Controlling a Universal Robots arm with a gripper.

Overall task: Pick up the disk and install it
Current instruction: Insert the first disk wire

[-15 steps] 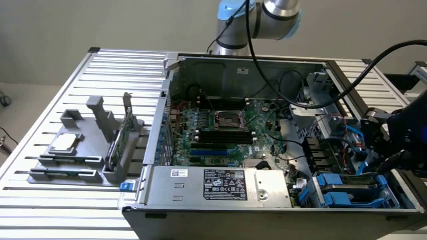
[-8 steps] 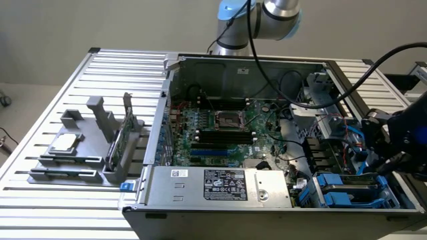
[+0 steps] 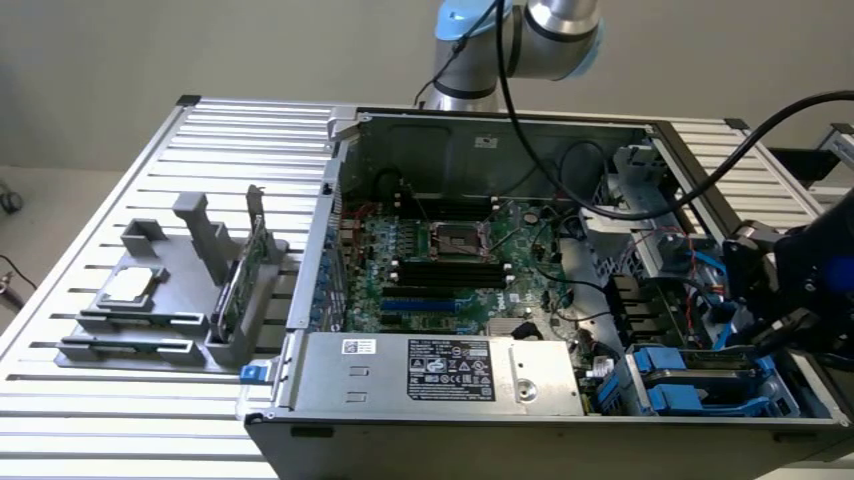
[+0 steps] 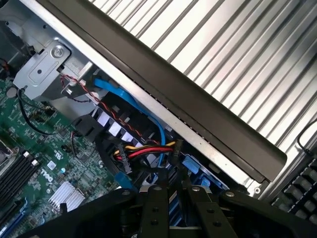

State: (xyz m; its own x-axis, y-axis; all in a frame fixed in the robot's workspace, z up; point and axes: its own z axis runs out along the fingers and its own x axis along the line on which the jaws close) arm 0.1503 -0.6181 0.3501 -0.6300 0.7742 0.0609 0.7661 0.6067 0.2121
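Note:
The disk [image 3: 701, 385] lies low in the drive bay at the front corner of the open computer case, at the exterior view's right, and its blue carrier rails show. My gripper [image 3: 787, 325] hangs just above that bay. In the wrist view my gripper [image 4: 170, 174] has its two black fingers [image 4: 157, 198] close together. Blue plastic of the disk [image 4: 198, 171] shows between and just beyond them, so the jaws look shut on the disk's edge. The disk's metal face is hidden.
A bundle of red, yellow and black wires [image 4: 143, 148] and a blue cable [image 4: 130, 99] run right beside the fingertips. The case wall [image 4: 198, 106] borders the bay. A grey fixture [image 3: 160, 320] at the exterior view's left holds a silver chip [image 3: 127, 287] and a green card [image 3: 238, 275].

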